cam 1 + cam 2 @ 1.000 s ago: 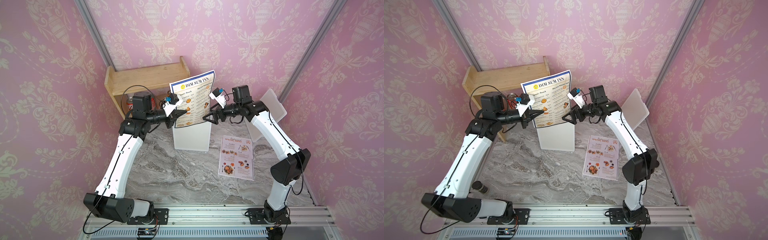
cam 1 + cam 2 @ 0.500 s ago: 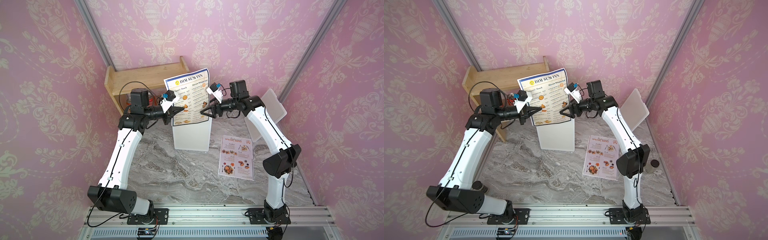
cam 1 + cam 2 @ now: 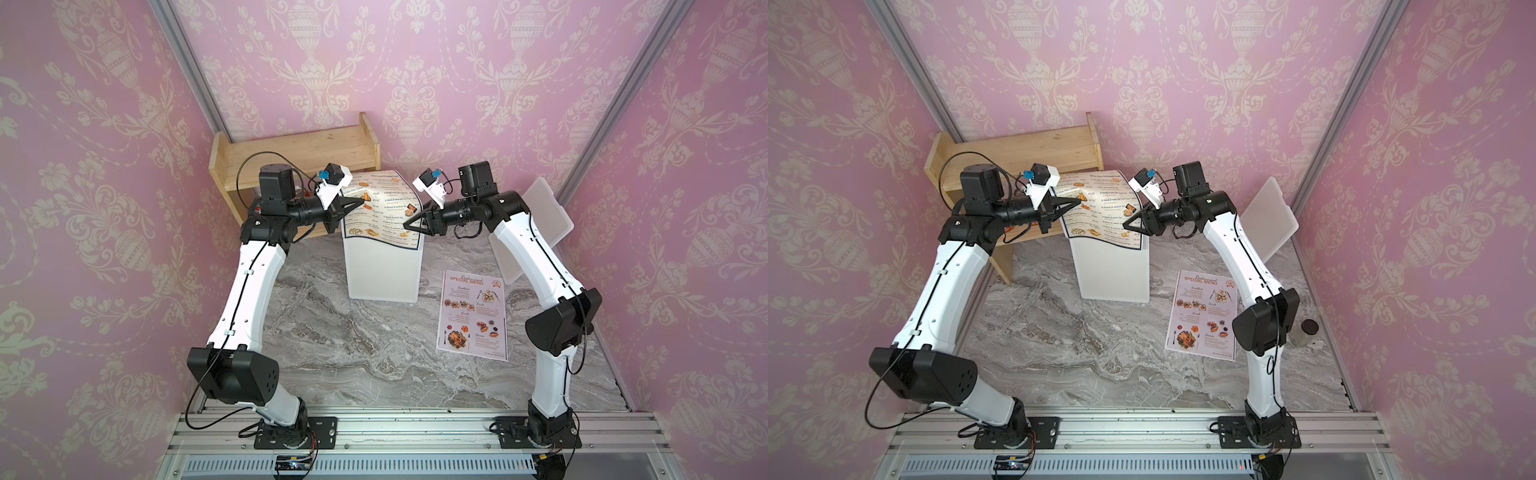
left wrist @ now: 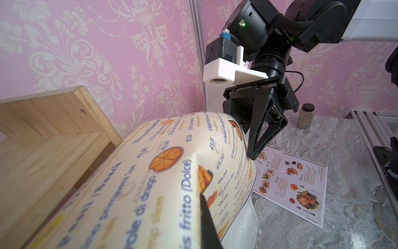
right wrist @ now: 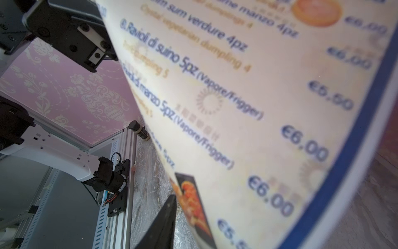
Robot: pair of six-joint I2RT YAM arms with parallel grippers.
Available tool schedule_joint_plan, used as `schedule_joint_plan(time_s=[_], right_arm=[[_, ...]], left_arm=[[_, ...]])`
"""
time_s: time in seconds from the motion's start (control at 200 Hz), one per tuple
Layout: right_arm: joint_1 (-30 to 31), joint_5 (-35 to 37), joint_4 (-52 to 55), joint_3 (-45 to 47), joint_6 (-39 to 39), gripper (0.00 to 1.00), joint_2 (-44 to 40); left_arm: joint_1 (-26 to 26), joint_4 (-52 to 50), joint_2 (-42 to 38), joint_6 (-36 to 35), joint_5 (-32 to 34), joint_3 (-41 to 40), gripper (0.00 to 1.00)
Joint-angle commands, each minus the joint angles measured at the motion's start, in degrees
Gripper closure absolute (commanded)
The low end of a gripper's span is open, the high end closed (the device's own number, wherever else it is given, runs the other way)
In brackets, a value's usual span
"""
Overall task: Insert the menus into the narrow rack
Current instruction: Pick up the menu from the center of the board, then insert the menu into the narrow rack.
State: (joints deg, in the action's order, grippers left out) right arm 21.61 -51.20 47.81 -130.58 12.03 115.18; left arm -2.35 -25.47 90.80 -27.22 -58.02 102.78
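Note:
The blue-bordered menu (image 3: pixel 382 208) (image 3: pixel 1104 208) hangs over the top of the white narrow rack (image 3: pixel 382 270) (image 3: pixel 1113 270), its upper part curled back toward the wall. My left gripper (image 3: pixel 360 202) (image 4: pixel 202 215) is shut on the sheet's left edge. My right gripper (image 3: pixel 407 223) (image 4: pixel 254 154) straddles the right edge; in the right wrist view one finger (image 5: pixel 163 222) stands a sliver off the sheet (image 5: pixel 258 86), the other hidden behind it. The pale menu with the orange heading (image 3: pixel 473 313) (image 3: pixel 1202 316) lies flat on the marble, right of the rack.
A wooden shelf (image 3: pixel 291 153) stands in the back left corner behind my left arm. A white board (image 3: pixel 536 224) leans on the right wall. A dark-lidded jar (image 3: pixel 1306 332) sits by the right wall, near my right arm's elbow.
The blue-bordered menu stood upright with its heading showing; now its top has folded backward. My right gripper's jaws have narrowed round its right edge.

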Motion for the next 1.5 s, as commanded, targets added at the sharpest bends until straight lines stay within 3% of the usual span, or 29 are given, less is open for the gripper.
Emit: schedule_joint_plan(time_s=[0.0, 0.185, 0.42, 0.5, 0.595, 0.65, 0.7, 0.785, 0.845, 1.076, 1.321, 1.496], right_arm=[[-0.2, -1.3, 1.8, -3.0, 0.3, 0.6, -1.8], [-0.1, -1.4, 3.9, -6.7, 0.4, 0.62, -0.7], [0.0, -2.5, 4.4, -9.9, -0.5, 0.73, 0.7], [0.2, -2.3, 4.7, -11.4, -0.7, 0.82, 1.4], [0.7, -1.9, 4.8, -13.2, -1.3, 1.0, 2.3], [1.0, -1.4, 4.7, -14.2, -1.4, 1.0, 2.8], [1.4, -0.6, 4.4, -14.9, -1.9, 1.0, 3.4], [2.2, 0.3, 3.7, -16.2, -2.6, 1.0, 4.5], [2.7, 1.4, 3.1, -17.3, -3.4, 1.0, 5.6], [3.5, 4.5, -2.7, -18.6, -7.0, 1.0, 8.2], [3.7, 8.2, -7.0, -18.9, -8.4, 1.0, 9.0], [3.6, 10.5, -10.2, -20.0, -10.4, 1.0, 9.8]], left_arm=[[1.1, 1.7, 1.7, 4.2, -4.0, 3.5, 1.0], [2.2, 1.8, 2.4, 5.5, -6.6, 4.4, 1.0], [4.1, 4.9, 2.7, 9.5, -9.4, 4.5, 0.84], [4.9, 8.0, 3.4, 12.4, -9.8, 5.1, 0.7], [5.7, 13.7, 4.7, 18.1, -10.6, 5.4, 0.54], [5.7, 17.2, 5.3, 21.8, -11.6, 5.5, 0.45], [5.7, 21.0, 5.5, 25.6, -12.6, 5.0, 0.32], [5.7, 25.7, 5.2, 29.6, -13.5, 3.0, 0.3], [5.7, 26.2, 4.8, 30.1, -13.3, 1.8, 0.23], [5.7, 24.3, 2.2, 28.3, -12.2, -2.5, 0.21], [5.7, 11.8, -0.7, 17.8, -9.9, -3.5, 0.18], [5.7, 9.3, -0.8, 14.9, -8.3, -3.0, 0.19]])
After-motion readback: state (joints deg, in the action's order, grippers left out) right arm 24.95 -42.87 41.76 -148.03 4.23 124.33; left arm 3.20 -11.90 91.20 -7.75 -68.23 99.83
